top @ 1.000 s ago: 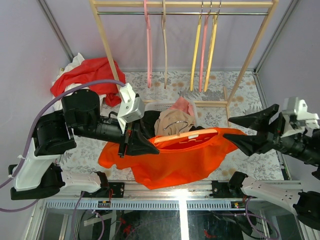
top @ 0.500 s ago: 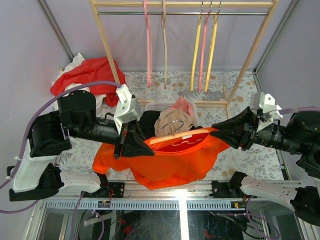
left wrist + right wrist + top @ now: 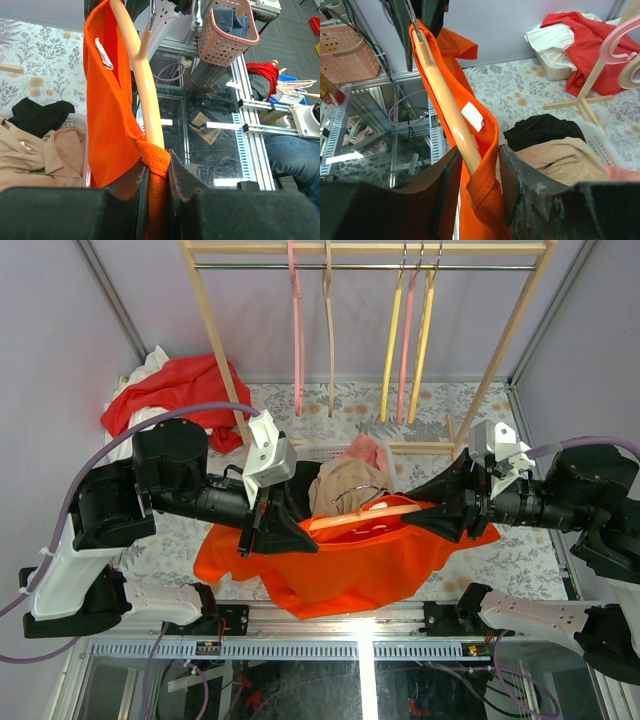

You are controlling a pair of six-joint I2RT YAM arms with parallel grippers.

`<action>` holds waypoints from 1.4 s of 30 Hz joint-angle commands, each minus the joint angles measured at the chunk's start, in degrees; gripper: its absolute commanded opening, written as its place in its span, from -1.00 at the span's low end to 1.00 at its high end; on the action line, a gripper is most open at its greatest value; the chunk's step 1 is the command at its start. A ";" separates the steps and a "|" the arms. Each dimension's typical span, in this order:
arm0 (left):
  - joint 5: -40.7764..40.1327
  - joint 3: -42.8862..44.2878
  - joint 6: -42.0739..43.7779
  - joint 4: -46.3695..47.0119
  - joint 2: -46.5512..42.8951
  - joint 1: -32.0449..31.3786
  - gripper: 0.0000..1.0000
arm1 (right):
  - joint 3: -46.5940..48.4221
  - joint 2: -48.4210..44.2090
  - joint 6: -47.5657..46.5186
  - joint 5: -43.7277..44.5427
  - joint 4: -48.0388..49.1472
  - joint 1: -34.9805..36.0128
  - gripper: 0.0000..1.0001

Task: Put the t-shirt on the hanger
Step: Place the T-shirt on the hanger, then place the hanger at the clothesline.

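**DESK:** What does the frame show?

**PHOTOGRAPHER:** Two robot arms have a peach hanger (image 3: pixel 370 517) roughly level between them, above a white basket (image 3: pixel 318 449) with a tan garment (image 3: pixel 325 480) in it. The bright orange t-shirt (image 3: pixel 360 565) drapes from the hanger toward the near edge of the table.

**DESK:** Who grips what?

**PHOTOGRAPHER:** The left gripper (image 3: pixel 305 536) is clamped on a bunched knot of orange cloth at the hanger's left end. Its wrist view shows the jaws pinched tight on it. The right gripper (image 3: pixel 415 520) straddles the other end, with the hanger bar and a fold of collar both between its jaws. Whether they are pressing, I cannot tell.

**DESK:** How far along is the job?

**PHOTOGRAPHER:** Well into it, I'd judge. The bar runs inside the neck opening, beside the white neck label (image 3: pixel 471 116), and the left shoulder looks seated. The right shoulder appears half-dressed, with cloth gathered at the tip rather than pulled over it. That leaves settling that side and smoothing the shirt.

**DESK:** And the shirt itself?

**PHOTOGRAPHER:** It is large and plain, and vivid against the floral table cover. It hangs rumpled and lopsided, with one sleeve spread out to the left and the hem sagging low in the middle.
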 commanded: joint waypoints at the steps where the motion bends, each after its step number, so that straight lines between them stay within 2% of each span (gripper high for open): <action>1: 1.40 1.75 0.09 8.53 -0.56 -0.20 -1.00 | -0.08 0.73 0.03 -3.91 1.53 0.24 -0.21; 5: 0.36 1.96 -0.35 9.36 -1.02 -0.23 -1.00 | -0.31 -0.07 0.07 -2.29 0.85 0.22 -0.63; 8: -3.95 4.14 -1.42 9.76 0.08 -0.20 -1.00 | 0.87 -0.75 0.62 0.96 -0.32 0.18 -0.98; 10: -9.07 5.72 -2.37 10.49 1.01 -0.19 -0.86 | 2.27 -1.42 1.05 5.29 -1.23 0.20 -1.00; 11: -11.86 6.81 -2.61 10.63 1.54 -0.26 -0.64 | 3.25 -1.62 1.39 8.17 -1.87 0.22 -1.00; 12: -15.05 7.62 -2.89 11.05 1.91 -0.28 -0.55 | 4.23 -1.94 1.77 12.70 -2.33 0.18 -1.00; 16: -23.99 6.91 -2.71 15.15 0.03 -0.23 -0.29 | 9.45 -3.14 2.29 25.92 -5.72 0.19 -1.00; 22: -33.05 5.12 -1.84 19.25 -4.32 -0.27 -0.27 | 16.72 -4.91 1.17 46.74 -11.17 0.25 -1.00; 27: -34.25 5.25 -1.97 18.36 -5.31 -0.21 -0.29 | 23.97 -5.11 0.08 61.06 -15.71 0.19 -1.00; 30: -34.26 5.36 -2.02 17.63 -5.28 -0.20 -0.36 | 27.96 -5.95 -0.99 66.49 -16.68 0.21 -1.00; 36: -33.87 6.32 -1.93 16.54 -4.17 -0.20 -0.44 | 31.54 -10.19 -1.36 72.06 -13.74 0.23 -1.00; 40: -33.39 5.50 -2.02 16.51 -3.96 -0.25 -0.47 | 31.00 -14.67 -0.78 68.52 -10.70 0.25 -1.00; 42: -33.35 4.63 -2.02 16.86 -4.25 -0.20 -0.49 | 30.94 -15.09 -0.72 69.49 -10.49 0.24 -1.00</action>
